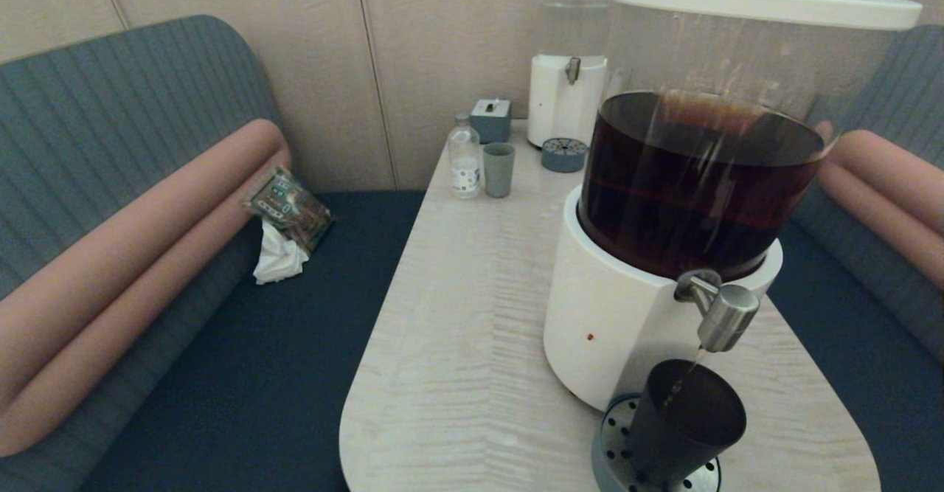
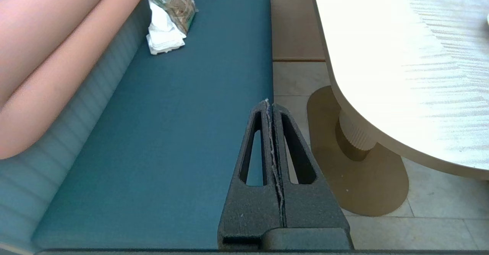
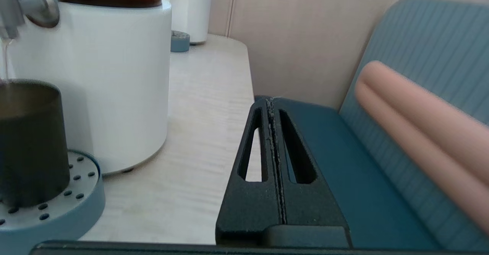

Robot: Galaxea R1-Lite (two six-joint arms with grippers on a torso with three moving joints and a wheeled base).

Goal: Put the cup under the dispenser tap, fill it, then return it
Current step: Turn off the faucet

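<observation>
At the counter's (image 1: 457, 315) near right corner, the small dark tapered plastic cup (image 1: 682, 422) stands on the perforated drip tray (image 1: 616, 440) under the stubby brushed-steel dispenser tap (image 1: 723, 315), liquid trickling in. My left gripper (image 2: 269, 104) and right gripper (image 3: 270, 101) are both pressed together, empty.

Soft, even indoor light fills the head view, with pale streaked reflections on the clear tank (image 1: 737, 57). In the left wrist view the table (image 2: 401, 56) top is blown out to white glare. In the right wrist view the pink bolster (image 3: 428, 132) looks smeared, and the tap (image 3: 26, 6) blurs at the frame's edge.
</observation>
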